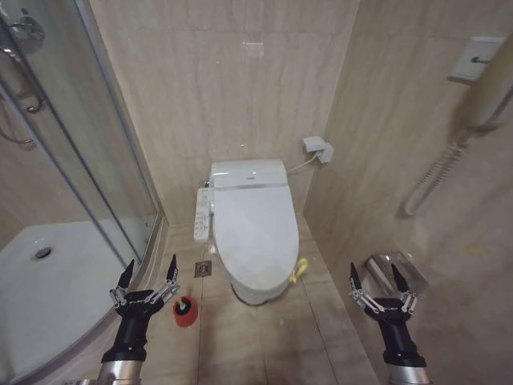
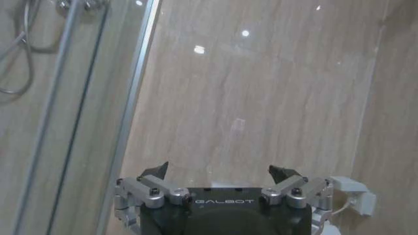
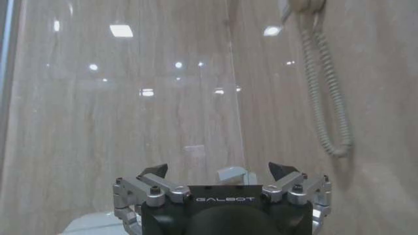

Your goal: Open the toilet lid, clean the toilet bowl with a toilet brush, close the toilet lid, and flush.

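The toilet lid (image 1: 255,228) lies shut over the toilet bowl, a yellow ribbon (image 1: 300,270) hanging at its front right edge. A long white button panel (image 1: 201,214) runs along the toilet's left side. On the floor to the front left stands a round red holder (image 1: 184,311) with a dark centre; the toilet brush itself I cannot make out. My left gripper (image 1: 148,272) is raised beside the holder, open and empty. My right gripper (image 1: 377,278) is held up on the right, open and empty, well apart from the toilet.
A glass shower enclosure (image 1: 72,160) with a white tray (image 1: 48,281) fills the left side. A floor drain (image 1: 203,269) sits by the toilet. A wall phone with coiled cord (image 1: 437,172) and a paper holder (image 1: 397,269) hang on the right wall. A wall socket (image 1: 318,147) sits behind the toilet.
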